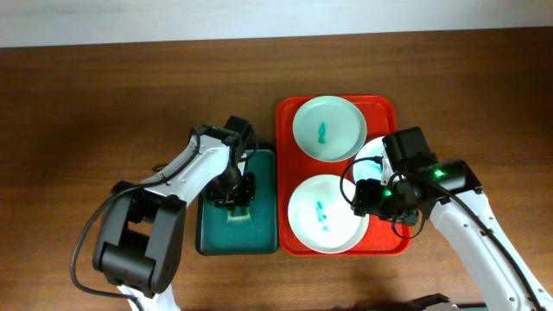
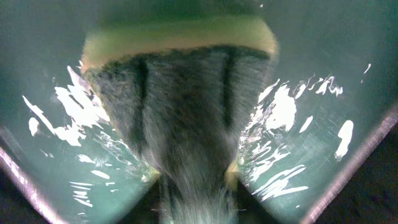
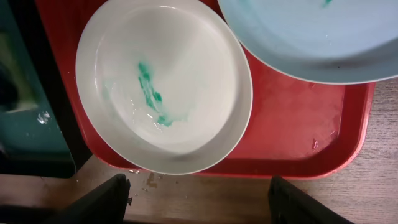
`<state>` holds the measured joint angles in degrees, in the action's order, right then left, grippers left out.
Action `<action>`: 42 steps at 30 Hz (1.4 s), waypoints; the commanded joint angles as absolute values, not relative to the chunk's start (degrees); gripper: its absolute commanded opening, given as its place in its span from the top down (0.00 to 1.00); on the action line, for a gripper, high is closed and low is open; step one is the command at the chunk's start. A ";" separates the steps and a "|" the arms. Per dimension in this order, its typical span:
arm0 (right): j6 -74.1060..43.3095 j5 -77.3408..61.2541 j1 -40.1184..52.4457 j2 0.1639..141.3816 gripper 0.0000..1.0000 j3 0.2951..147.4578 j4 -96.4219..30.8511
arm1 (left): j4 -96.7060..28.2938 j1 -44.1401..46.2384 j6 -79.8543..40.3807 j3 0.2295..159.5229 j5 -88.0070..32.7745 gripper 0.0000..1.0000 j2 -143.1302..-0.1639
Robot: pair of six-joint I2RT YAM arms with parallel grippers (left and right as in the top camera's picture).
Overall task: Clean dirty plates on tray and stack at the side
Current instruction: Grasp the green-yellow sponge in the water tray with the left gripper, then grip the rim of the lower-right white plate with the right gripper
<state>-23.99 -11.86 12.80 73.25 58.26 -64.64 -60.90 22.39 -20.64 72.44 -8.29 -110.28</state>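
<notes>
Third plate (image 1: 368, 155) mostly hidden

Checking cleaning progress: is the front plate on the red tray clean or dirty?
Dirty. The front plate has a teal-green smear in its centre, plain in the overhead and right wrist views.

- Brown wooden table (image 1: 86, 104): wood-grain top that filled most of the overhead view.
- Dark green rectangular plastic tray (image 1: 259, 238): raised rim and rounded corners. It lay flat on the table, long side running front to back. The floor was wet, with bright glints of water.
- Yellow foam sponge (image 1: 238, 214): one dark green scouring layer. It sat within the green tray, near its middle; contact with the floor could not be told.
- Pale plain wall (image 1: 259, 17): a narrow strip beyond the table's far edge.
</notes>
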 commanded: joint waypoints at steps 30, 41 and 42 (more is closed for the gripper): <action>-10.48 -21.98 1.54 85.19 0.52 47.53 -50.09 | -68.49 24.60 -16.80 82.78 -5.69 1.00 -110.56; -18.55 -15.79 4.86 96.44 0.96 47.53 -41.12 | -62.83 29.52 -16.64 89.34 -10.57 1.00 -102.98; -18.59 -15.79 4.86 96.44 0.96 47.53 -41.19 | -59.37 32.10 -17.41 88.29 -10.57 1.00 -104.07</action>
